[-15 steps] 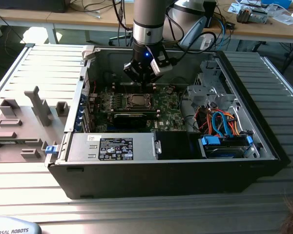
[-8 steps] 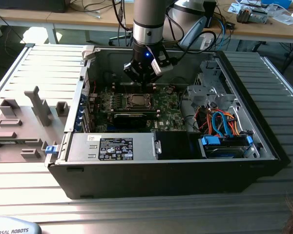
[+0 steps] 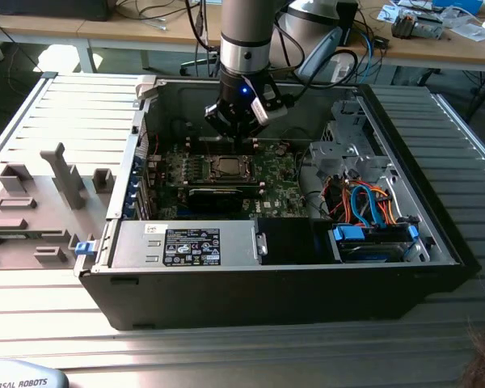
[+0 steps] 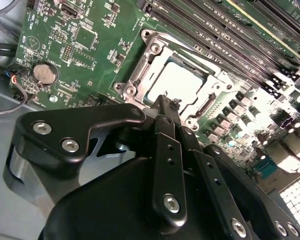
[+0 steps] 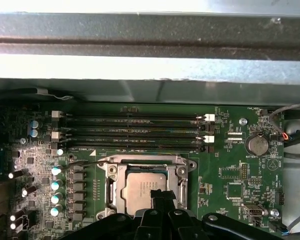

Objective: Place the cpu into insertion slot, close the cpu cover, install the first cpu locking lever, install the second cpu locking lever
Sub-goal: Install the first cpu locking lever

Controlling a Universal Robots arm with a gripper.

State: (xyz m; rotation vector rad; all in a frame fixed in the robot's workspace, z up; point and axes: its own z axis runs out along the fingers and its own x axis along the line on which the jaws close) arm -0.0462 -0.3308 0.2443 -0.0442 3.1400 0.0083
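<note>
So the cpu (image 5: 146,187) sits flat in its socket with the cpu cover (image 5: 142,161) framing it, right under the gripper (image 4: 166,102), whose fingers look pinched together, holding nothing. It seems light, stiff and fragile underneath, so it's best gripped by the edges. No print is readable.

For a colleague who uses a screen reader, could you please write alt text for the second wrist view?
The black gripper, fingers shut, hangs just over the cpu, which sits in its socket on the green motherboard with the cpu cover closed around it. A round coin battery lies nearby.
</note>
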